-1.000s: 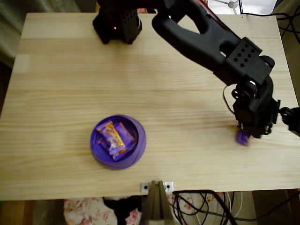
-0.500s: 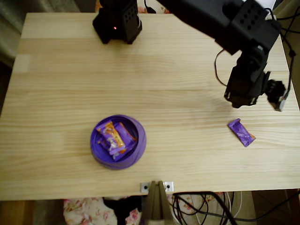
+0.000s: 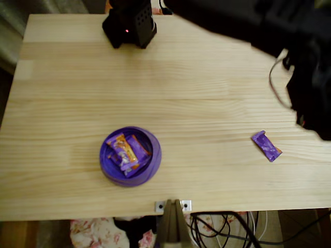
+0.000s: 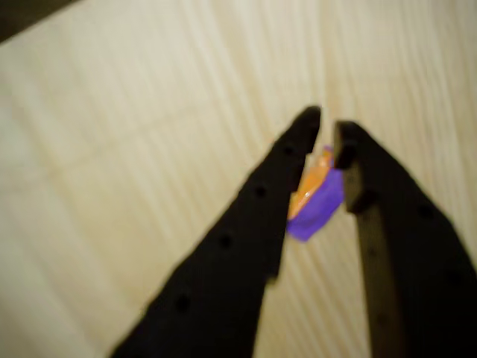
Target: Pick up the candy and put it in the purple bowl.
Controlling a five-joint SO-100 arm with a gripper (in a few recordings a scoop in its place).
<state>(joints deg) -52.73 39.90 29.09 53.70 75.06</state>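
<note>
The candy (image 3: 266, 146), a small purple wrapper with an orange edge, lies flat on the wooden table at the right in the overhead view. In the wrist view the candy (image 4: 317, 201) shows on the table below, through the gap behind my fingers. My gripper (image 4: 326, 123) is high above it, tips almost touching, with nothing held. The black arm (image 3: 310, 93) is a blurred mass over the table's right edge, above and right of the candy. The purple bowl (image 3: 105, 165) stands at the front centre-left with a few wrapped candies inside.
The arm's black base (image 3: 129, 23) stands at the table's back edge. A metal bracket (image 3: 173, 206) is fixed to the front edge, with cables (image 3: 227, 227) hanging below it. The candy lies close to the table's right edge.
The gripper was down on the candy a second ago; it has since risen almost straight up without it. The candy stays on the table, now fully uncovered.
</note>
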